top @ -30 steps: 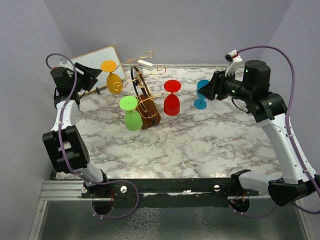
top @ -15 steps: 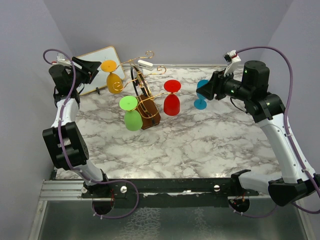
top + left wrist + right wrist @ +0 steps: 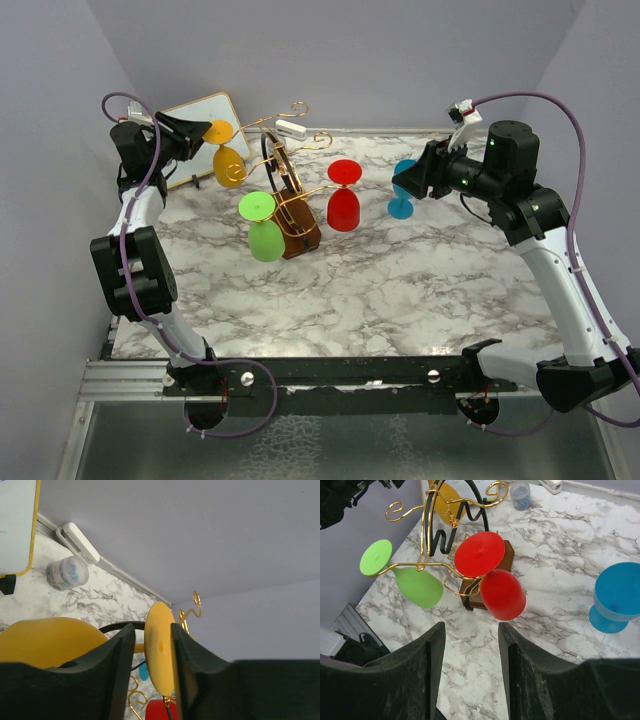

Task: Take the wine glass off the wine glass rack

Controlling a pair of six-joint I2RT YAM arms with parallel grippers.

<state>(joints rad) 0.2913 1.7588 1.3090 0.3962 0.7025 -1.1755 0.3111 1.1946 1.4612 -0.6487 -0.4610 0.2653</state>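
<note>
Left gripper (image 3: 152, 630) has swung right to the yellow glass (image 3: 228, 160), which hangs on the rack (image 3: 302, 238) at upper left; its jaws stand apart astride the foot (image 3: 160, 655). Right gripper (image 3: 468, 630) hovers, jaws apart and empty. Next move, likely: clamp, then slide the glass off the rack.

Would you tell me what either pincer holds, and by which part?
Right pincer: nothing. Left pincer straddles the disc foot of the yellow wine glass; whether it grips cannot be told.
</note>
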